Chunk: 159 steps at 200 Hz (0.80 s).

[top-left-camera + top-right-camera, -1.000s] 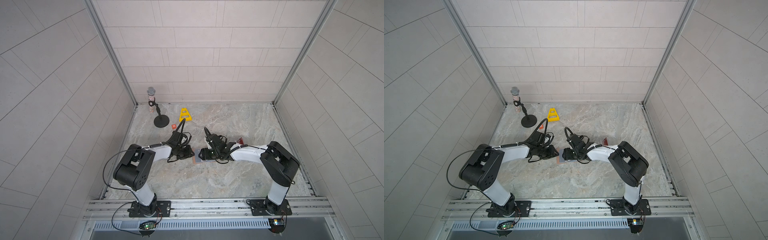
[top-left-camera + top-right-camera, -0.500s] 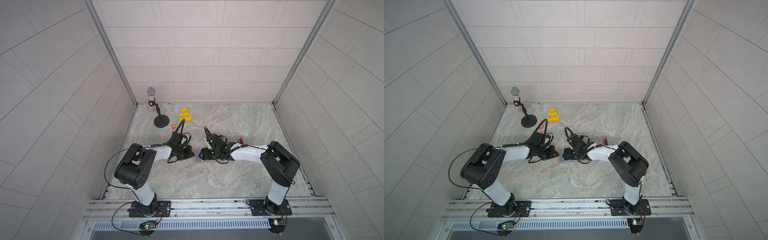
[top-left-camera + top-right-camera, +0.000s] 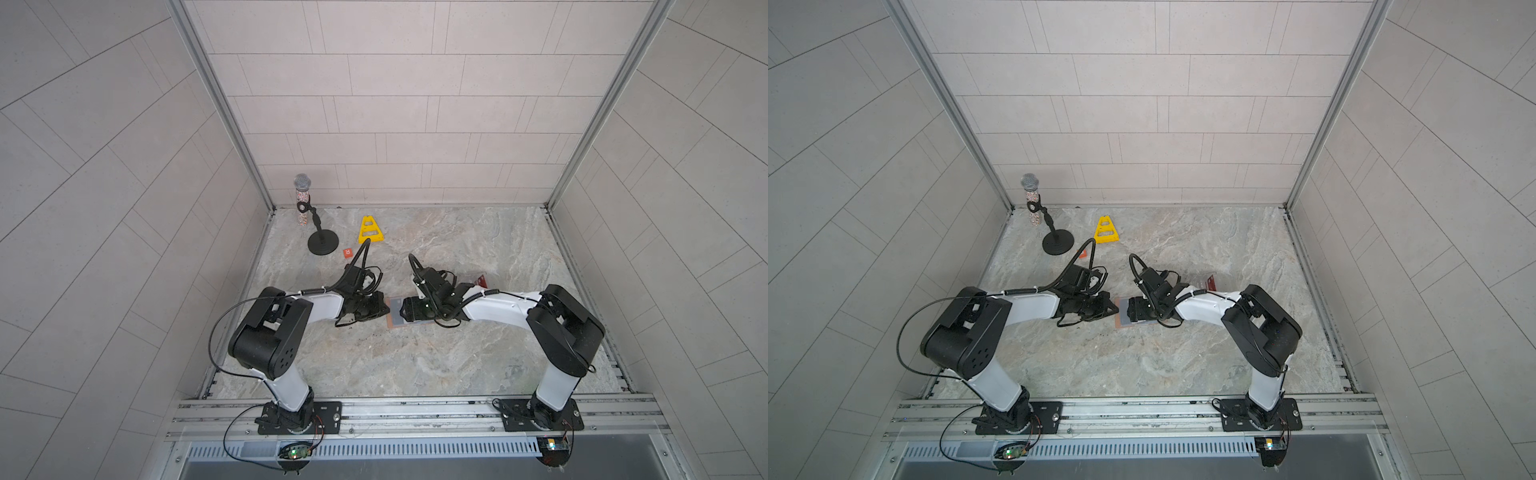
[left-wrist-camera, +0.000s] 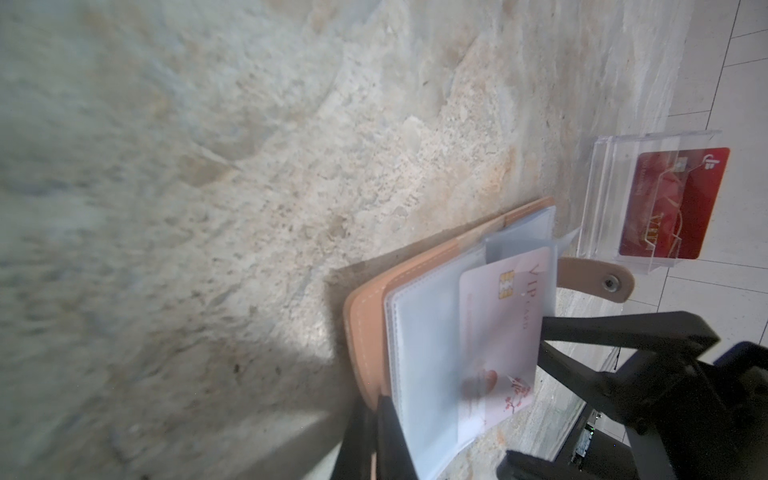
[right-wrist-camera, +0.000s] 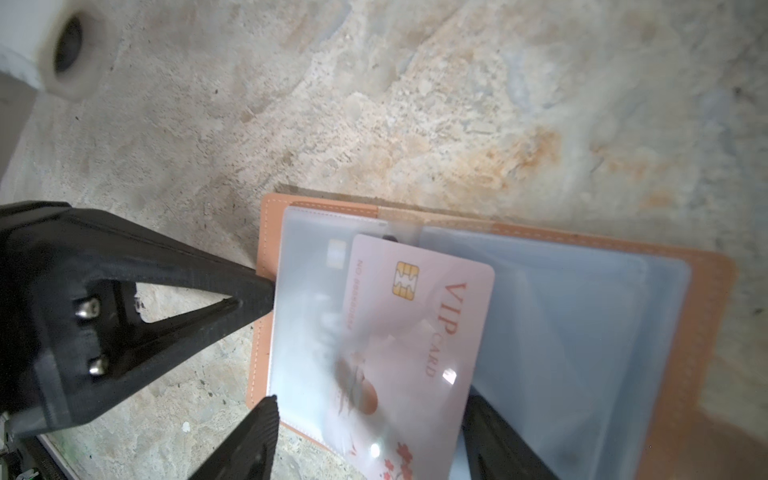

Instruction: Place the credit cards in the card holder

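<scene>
Your left gripper (image 4: 376, 440) has stayed shut since a second ago, and it pinches the cover edge of the card holder (image 4: 365, 324), which lies open on the table (image 3: 415, 374) between your arms. Right gripper (image 5: 370, 405) has spread wider, jaws straddling the pale pink VIP card (image 5: 415, 332), one finger clear of it. That card sits partway in a clear sleeve. A red card (image 4: 673, 203) stands in the clear stand (image 4: 602, 199) nearby.

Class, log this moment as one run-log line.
left gripper: shut on card holder | right gripper: open, pink VIP card partly sleeved | red card: in clear box
</scene>
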{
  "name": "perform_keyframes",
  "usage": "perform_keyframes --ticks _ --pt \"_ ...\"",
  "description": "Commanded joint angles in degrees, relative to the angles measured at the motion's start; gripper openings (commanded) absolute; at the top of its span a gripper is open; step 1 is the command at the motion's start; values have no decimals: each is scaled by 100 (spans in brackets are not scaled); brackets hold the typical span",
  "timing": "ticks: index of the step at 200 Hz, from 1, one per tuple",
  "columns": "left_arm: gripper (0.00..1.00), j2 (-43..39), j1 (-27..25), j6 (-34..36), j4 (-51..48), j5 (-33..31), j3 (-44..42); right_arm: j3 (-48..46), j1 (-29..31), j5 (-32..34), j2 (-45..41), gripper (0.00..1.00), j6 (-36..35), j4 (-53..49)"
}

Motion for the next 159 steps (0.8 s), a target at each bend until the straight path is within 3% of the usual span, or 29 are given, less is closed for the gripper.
perform_keyframes --ticks 1,36,125,139,159 --pt "0 66 -45 106 -574 -266 -215 46 -20 230 -112 72 -67 -573" --pt "0 124 -42 127 -565 -214 -194 150 -22 -214 -136 72 -148 -409" --pt "0 165 -45 129 -547 -175 -190 187 -22 23 -695 74 -340 -504" --pt "0 161 -46 135 -547 -172 -184 227 -30 301 -730 71 -358 -678" --pt "0 167 -45 132 -547 -161 -188 364 -82 613 -605 56 -457 -1047"
